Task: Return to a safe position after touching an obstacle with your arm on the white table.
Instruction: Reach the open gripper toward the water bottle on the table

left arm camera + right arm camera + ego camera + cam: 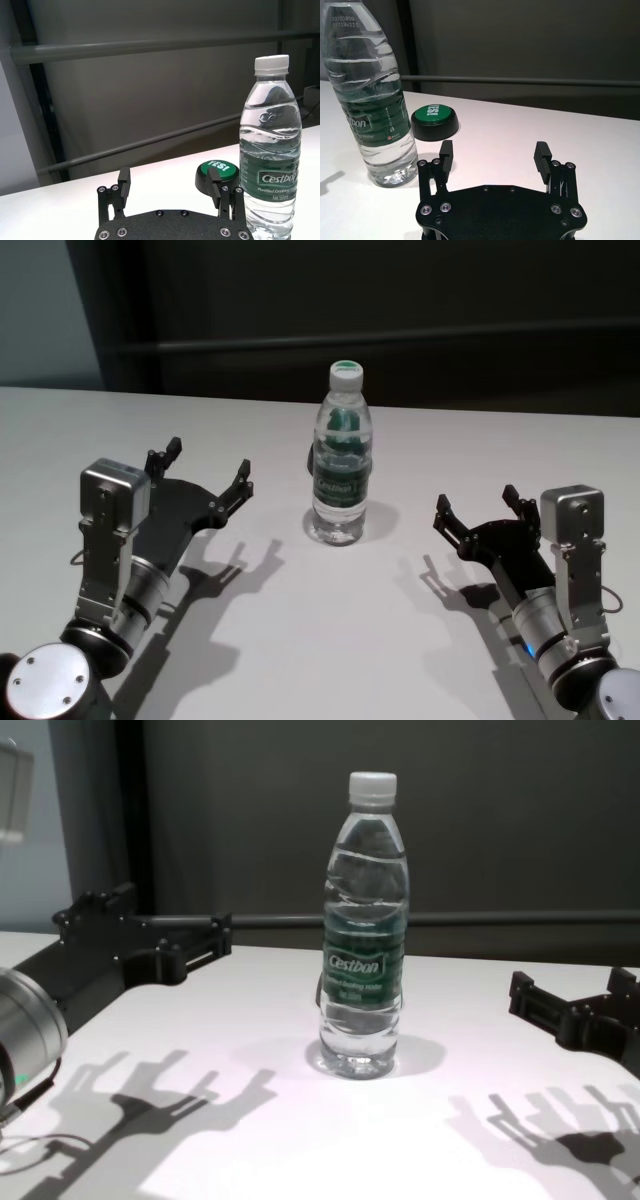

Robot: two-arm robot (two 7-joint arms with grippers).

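The obstacle, a tall clear water bottle (342, 460) with a white cap and a dark green label, stands upright in the middle of the white table (330, 640). My left gripper (208, 465) hovers open and empty to the bottle's left, a short gap away from it. In the left wrist view the bottle (271, 150) rises just beyond one fingertip of the left gripper (168, 177). My right gripper (477, 502) is open and empty to the bottle's right, farther off. The right wrist view shows the bottle (370, 100) off to one side of the right gripper (494, 150).
A round black button with a green "YES!" top (435, 120) sits on the table just behind the bottle. A dark wall with horizontal rails (150, 47) runs behind the table's far edge. Both forearms reach in from the near corners.
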